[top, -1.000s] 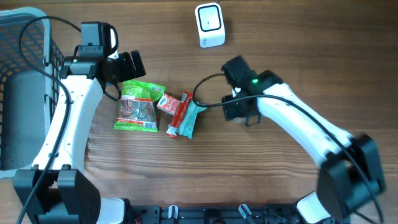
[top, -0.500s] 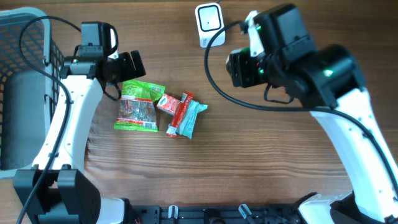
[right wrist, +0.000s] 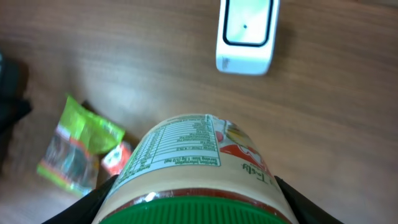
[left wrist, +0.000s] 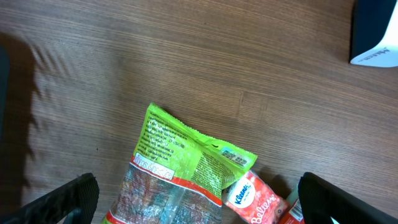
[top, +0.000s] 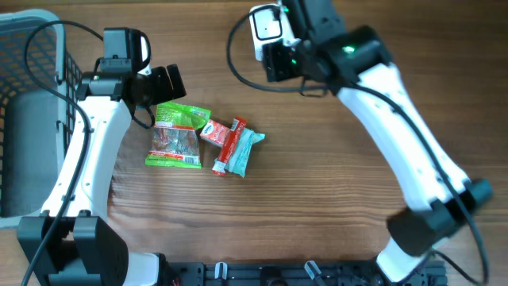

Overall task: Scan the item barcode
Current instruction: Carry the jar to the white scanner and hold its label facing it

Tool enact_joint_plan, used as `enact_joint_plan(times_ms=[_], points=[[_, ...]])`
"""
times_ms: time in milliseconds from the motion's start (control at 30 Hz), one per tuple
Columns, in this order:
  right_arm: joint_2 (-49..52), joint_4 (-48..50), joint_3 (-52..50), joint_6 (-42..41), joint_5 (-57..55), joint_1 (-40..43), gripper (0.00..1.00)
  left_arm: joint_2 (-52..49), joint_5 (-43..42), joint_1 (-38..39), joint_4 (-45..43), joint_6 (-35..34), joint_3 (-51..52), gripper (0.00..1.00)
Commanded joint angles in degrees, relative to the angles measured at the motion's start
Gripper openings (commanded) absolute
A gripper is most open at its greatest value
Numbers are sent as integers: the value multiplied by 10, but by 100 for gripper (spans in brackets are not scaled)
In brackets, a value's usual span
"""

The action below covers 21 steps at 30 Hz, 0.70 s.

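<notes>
A: Largest items first?
B: A brown wood-grain bench (top: 317,230) is recorded. A grey mesh basket (top: 36,71) is seen at its left edge.

A: Hands?
B: The left hand (top: 167,83) is observed with its jaws spread wide and nothing between them. It is poised over the top of a green-and-clear crinkled snack bag (left wrist: 180,162), which lies flat on the bench. The right hand (top: 279,59) is clamped around a cream-labelled round jar with a green lid (right wrist: 186,155).

A: Jar position?
B: It is held off the bench, with its nutrition panel turned toward the wrist camera. It is near a white box-shaped scanner (right wrist: 247,34), which stands at the far edge.

A: Smaller items?
B: Red packets (top: 214,132) and a teal wrapped pack (top: 244,151) are logged bunched together, just right of the bag.
</notes>
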<state>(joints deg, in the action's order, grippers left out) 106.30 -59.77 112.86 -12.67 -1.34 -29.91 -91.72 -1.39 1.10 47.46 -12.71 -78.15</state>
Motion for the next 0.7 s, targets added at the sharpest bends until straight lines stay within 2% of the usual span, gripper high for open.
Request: enact_joint_plan(times_ms=[0, 200, 400, 433, 667], points=[[57, 66, 7, 7, -16, 0, 34, -4, 3, -2, -1, 7, 3, 100], [129, 209, 7, 13, -87, 0, 33, -4, 3, -2, -1, 7, 3, 100], [189, 355, 7, 80, -111, 2, 29, -4, 4, -2, -1, 7, 3, 100], [208, 403, 7, 82, -128, 5, 29, -4, 4, -2, -1, 7, 3, 100], [252, 520, 7, 66, -130, 37, 27, -4, 4, -2, -1, 7, 3, 100]])
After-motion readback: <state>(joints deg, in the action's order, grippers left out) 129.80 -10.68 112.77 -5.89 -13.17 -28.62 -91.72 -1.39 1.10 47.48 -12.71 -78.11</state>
